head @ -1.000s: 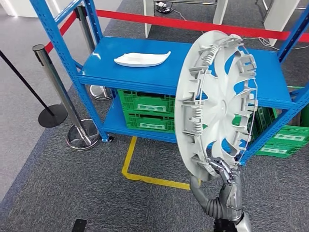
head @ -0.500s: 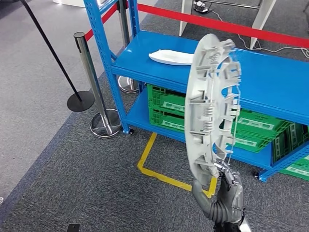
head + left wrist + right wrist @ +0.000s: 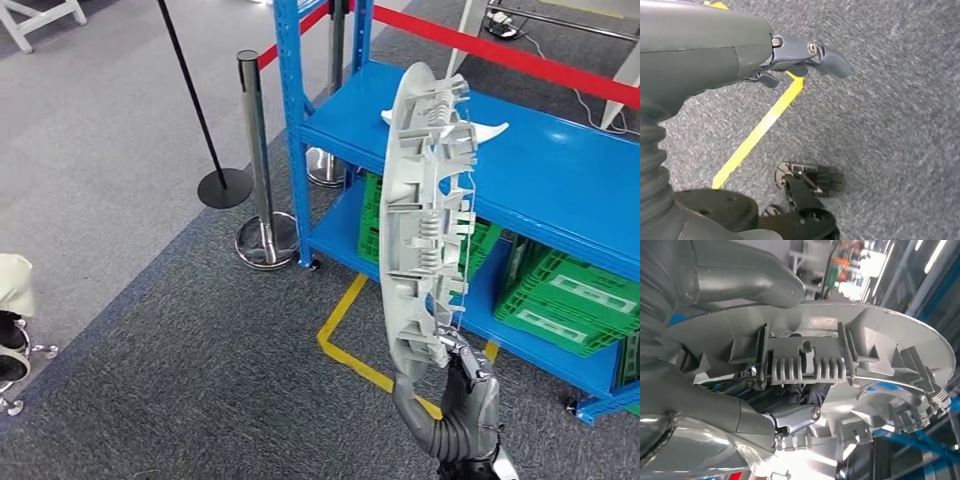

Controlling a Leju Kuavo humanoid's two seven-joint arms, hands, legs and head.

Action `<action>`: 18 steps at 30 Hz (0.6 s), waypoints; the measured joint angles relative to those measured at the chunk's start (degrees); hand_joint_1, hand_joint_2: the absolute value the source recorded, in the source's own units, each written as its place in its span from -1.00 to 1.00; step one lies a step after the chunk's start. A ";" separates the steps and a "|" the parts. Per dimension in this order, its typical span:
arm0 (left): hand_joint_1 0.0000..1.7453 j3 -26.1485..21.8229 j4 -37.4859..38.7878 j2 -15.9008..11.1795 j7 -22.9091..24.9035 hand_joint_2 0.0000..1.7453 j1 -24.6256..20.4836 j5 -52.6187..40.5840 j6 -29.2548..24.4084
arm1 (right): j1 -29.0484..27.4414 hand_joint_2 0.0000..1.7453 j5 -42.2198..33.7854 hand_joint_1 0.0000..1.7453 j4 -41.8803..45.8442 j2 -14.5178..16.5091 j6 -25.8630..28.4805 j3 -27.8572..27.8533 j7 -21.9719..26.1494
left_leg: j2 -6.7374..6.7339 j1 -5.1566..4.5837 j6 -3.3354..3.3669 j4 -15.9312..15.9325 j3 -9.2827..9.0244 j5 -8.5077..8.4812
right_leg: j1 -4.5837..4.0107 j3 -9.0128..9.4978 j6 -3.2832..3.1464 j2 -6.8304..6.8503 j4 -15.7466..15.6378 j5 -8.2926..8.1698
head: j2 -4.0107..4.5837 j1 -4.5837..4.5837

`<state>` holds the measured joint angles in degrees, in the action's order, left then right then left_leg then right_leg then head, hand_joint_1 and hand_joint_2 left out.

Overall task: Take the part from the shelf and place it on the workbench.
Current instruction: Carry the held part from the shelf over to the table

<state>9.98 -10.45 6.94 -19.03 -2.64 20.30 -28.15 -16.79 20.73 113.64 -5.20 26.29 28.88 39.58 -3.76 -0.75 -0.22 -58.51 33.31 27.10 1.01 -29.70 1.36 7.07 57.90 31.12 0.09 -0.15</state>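
Observation:
The part is a large silver-grey wheel cover (image 3: pixel 423 220) with ribbed clips on its inner face. My right hand (image 3: pixel 464 400) grips its lower rim and holds it upright, nearly edge-on, in front of the blue shelf (image 3: pixel 573 180). In the right wrist view the thumb and fingers (image 3: pixel 794 417) clamp the rim of the wheel cover (image 3: pixel 866 340) from both sides. My left hand (image 3: pixel 791 55) hangs over the grey carpet with its fingers stretched out and nothing in them. A flat white part (image 3: pixel 490 130) lies on the shelf's upper board, partly hidden behind the cover.
Green crates (image 3: pixel 566 300) fill the shelf's lower level. A chrome stanchion (image 3: pixel 256 150) and a black-based post (image 3: pixel 223 185) stand left of the shelf, with a red belt (image 3: pixel 528 55) behind. Yellow floor tape (image 3: pixel 355 350) marks the carpet. A beige object (image 3: pixel 13 285) sits at the left edge.
The whole view has swung left, so the shelf now sits further right in the picture. The wheel cover stays in my right hand and shows more edge-on.

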 joint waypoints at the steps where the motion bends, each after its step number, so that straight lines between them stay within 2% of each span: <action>1: -1.00 -0.02 0.00 0.03 0.00 1.00 0.09 0.01 0.00 | 0.12 1.00 -0.31 1.00 0.10 0.00 -0.18 0.02 0.00 | 0.64 0.08 0.39 0.18 0.07 -0.12 | 0.06 0.12 0.36 0.39 -0.09 0.08 | 0.00 -0.07; 2: -1.00 -0.04 0.00 0.06 0.00 1.00 0.24 0.02 -0.01 | 0.29 1.00 -0.61 1.00 0.22 0.00 -0.35 0.04 -0.01 | 1.30 0.16 0.76 0.48 0.01 -0.30 | 0.19 0.11 0.67 -0.30 0.07 0.45 | 0.00 -0.13; 3: -1.00 -0.07 0.00 0.08 -0.01 1.00 0.31 0.03 -0.02 | 0.41 1.00 -0.83 1.00 0.36 0.00 -0.51 0.05 -0.01 | 1.92 0.28 1.16 0.78 -0.08 -0.51 | 0.30 -0.19 0.87 -1.67 0.91 1.24 | 0.00 -0.20; 4: -1.00 -0.10 0.00 0.13 -0.01 1.00 0.27 0.05 -0.03 | 0.46 1.00 -0.95 1.00 0.46 0.00 -0.61 0.06 -0.01 | 2.58 0.42 1.56 1.05 -0.18 -0.74 | 0.39 -1.15 0.98 -3.52 3.08 2.65 | 0.00 -0.36; 5: -1.00 -0.14 0.00 0.21 -0.01 1.00 0.21 0.06 -0.02 | 0.48 1.00 -1.01 1.00 0.51 0.00 -0.66 0.08 0.01 | 3.25 0.41 1.82 1.11 -0.12 -0.85 | 0.42 -2.80 0.95 -5.40 6.48 4.45 | 0.00 -0.52; 6: -1.00 -0.17 0.00 0.30 -0.01 1.00 0.11 0.06 -0.01 | 0.45 1.00 -1.03 1.00 0.54 0.00 -0.67 0.11 0.02 | 3.99 0.35 2.02 1.10 -0.02 -0.92 | 0.37 -4.82 0.90 -6.37 10.55 6.21 | 0.00 -0.62; 7: -1.00 -0.20 0.00 0.39 -0.01 1.00 0.07 0.05 0.01 | 0.44 1.00 -1.04 1.00 0.54 0.00 -0.67 0.14 0.03 | 4.79 0.27 2.13 1.08 0.03 -0.95 | 0.31 -6.71 0.88 -6.82 14.15 7.37 | 0.00 -0.71; 8: -1.00 -0.22 0.00 0.46 -0.01 1.00 0.09 0.05 0.02 | 0.44 1.00 -1.04 1.00 0.54 0.00 -0.67 0.16 0.04 | 5.60 0.21 2.18 1.05 0.04 -0.96 | 0.24 -7.92 0.84 -6.97 16.10 7.46 | 0.00 -0.72; 9: -1.00 -0.25 0.00 0.51 -0.01 1.00 0.13 0.05 0.02 | 0.45 1.00 -1.05 1.00 0.54 0.00 -0.67 0.16 0.03 | 6.44 0.17 2.19 0.99 0.01 -0.96 | 0.20 -8.08 0.78 -7.06 15.80 6.36 | 0.00 -0.71; 10: -1.00 -0.27 0.00 0.52 -0.01 1.00 0.16 0.06 0.01 | 0.44 1.00 -1.07 1.00 0.54 0.00 -0.67 0.16 0.03 | 7.29 0.17 2.16 0.87 -0.03 -0.95 | 0.21 -7.14 0.70 -7.32 13.24 4.29 | 0.00 -0.72; 11: -1.00 -0.29 0.00 0.54 -0.01 1.00 0.17 0.07 0.00 | 0.45 1.00 -1.09 1.00 0.54 0.00 -0.67 0.16 0.02 | 8.12 0.21 2.07 0.65 0.02 -0.89 | 0.31 -5.57 0.60 -8.41 9.35 2.02 | 0.00 -0.73; 12: -1.00 -0.31 0.00 0.55 -0.01 1.00 0.12 0.07 0.00 | 0.44 1.00 -1.10 1.00 0.55 0.00 -0.67 0.16 0.02 | 8.91 0.12 1.89 0.25 0.23 -0.78 | 0.49 -3.98 0.53 -9.87 5.56 0.42 | 0.00 -0.70; 13: -1.00 -0.31 0.00 0.57 -0.01 1.00 0.08 0.07 0.00 | 0.43 1.00 -1.10 1.00 0.56 0.00 -0.67 0.16 0.02 | 9.67 0.13 1.62 -0.11 0.55 -0.73 | 0.61 -2.72 0.45 -11.15 2.86 -0.49 | 0.00 -0.68; 14: -1.00 -0.32 0.00 0.59 -0.01 1.00 0.05 0.07 0.01 | 0.42 1.00 -1.08 1.00 0.57 0.00 -0.67 0.16 0.03 | 10.32 0.20 1.26 -0.36 0.94 -0.75 | 0.63 -2.08 0.33 -12.08 1.54 -0.65 | 0.00 -0.68; 15: -1.00 -0.32 0.00 0.61 -0.01 1.00 0.09 0.06 0.01 | 0.42 1.00 -1.07 1.00 0.58 0.00 -0.67 0.16 0.04 | 10.98 0.29 0.85 -0.48 1.30 -0.89 | 0.54 -1.90 0.13 -12.03 1.35 -0.50 | 0.00 -0.65; 16: -1.00 -0.33 0.00 0.61 -0.01 1.00 0.18 0.05 0.01 | 0.45 1.00 -1.07 1.00 0.59 0.00 -0.67 0.16 0.06 | 11.60 0.47 0.47 -0.47 1.55 -1.06 | 0.48 -1.81 -0.19 -11.38 1.33 -0.64 | 0.00 -0.65; 17: -1.00 -0.34 0.00 0.60 -0.01 1.00 0.30 0.05 0.01 | 0.49 1.00 -1.11 1.00 0.59 0.00 -0.67 0.15 0.06 | 11.17 0.47 0.13 -0.65 1.75 -1.04 | 0.48 -1.71 -0.54 -10.64 1.17 -0.81 | 0.00 -0.66; 18: -1.00 -0.36 0.00 0.60 -0.01 1.00 0.37 0.05 -0.01 | 0.52 1.00 -1.19 1.00 0.60 0.00 -0.68 0.13 0.04 | 9.92 0.40 -0.20 -1.45 2.16 -0.55 | 0.53 -1.57 -0.91 -9.84 0.97 -0.95 | 0.00 -0.46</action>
<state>9.62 -10.45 7.54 -19.04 -2.28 20.35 -28.16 -16.27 19.54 114.24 -5.20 25.61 29.01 39.62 6.16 -0.35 -0.42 -59.96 35.48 26.55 1.54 -31.26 0.44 -2.77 58.87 30.18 0.09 -0.61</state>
